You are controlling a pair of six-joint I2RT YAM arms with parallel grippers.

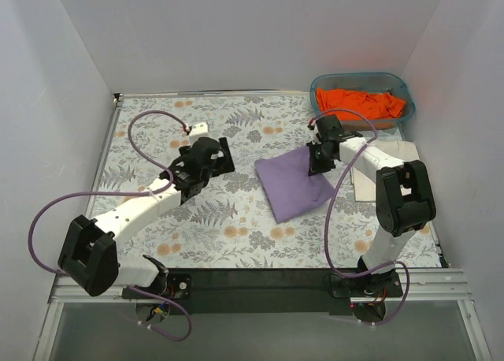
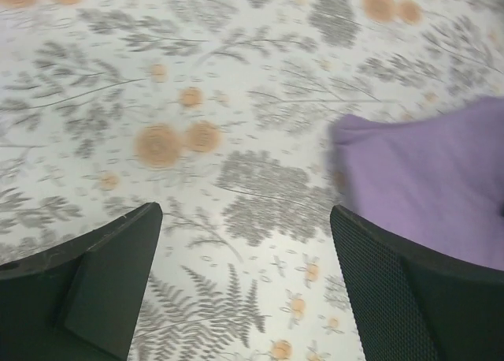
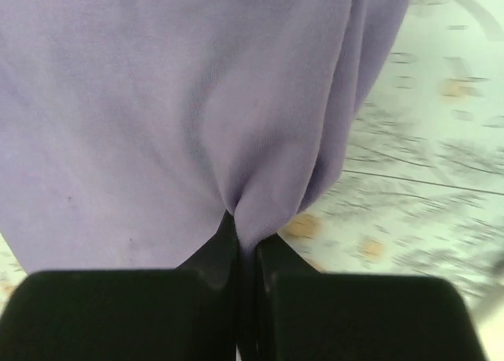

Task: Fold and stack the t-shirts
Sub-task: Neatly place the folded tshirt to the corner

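— What's closest?
— The tablecloth (image 1: pixel 228 219), which is flat and pale, printed with grey ferns and orange blooms. The left gripper (image 2: pixel 244 213) hangs over its left half. Its two black fingers (image 2: pixel 110 282) are spread wide with nothing between them, and one pad has a fine mesh texture.
— And the purple shirt?
— The purple shirt (image 1: pixel 293 184) lies mid-table, to the right of that gripper. It is a soft, smooth knit folded into a rough rectangle.
— The right gripper?
— The right gripper (image 3: pixel 246 233) is pinched tight on the shirt's right edge. The cloth puckers into a pleat at its tips.
— Farther back?
— A cream shirt (image 1: pixel 398 150), folded flat, lies beside the right arm. Beyond it, in the far right corner, a teal plastic basket (image 1: pixel 394 81) with rounded corners holds a crumpled orange shirt (image 1: pixel 361 102).
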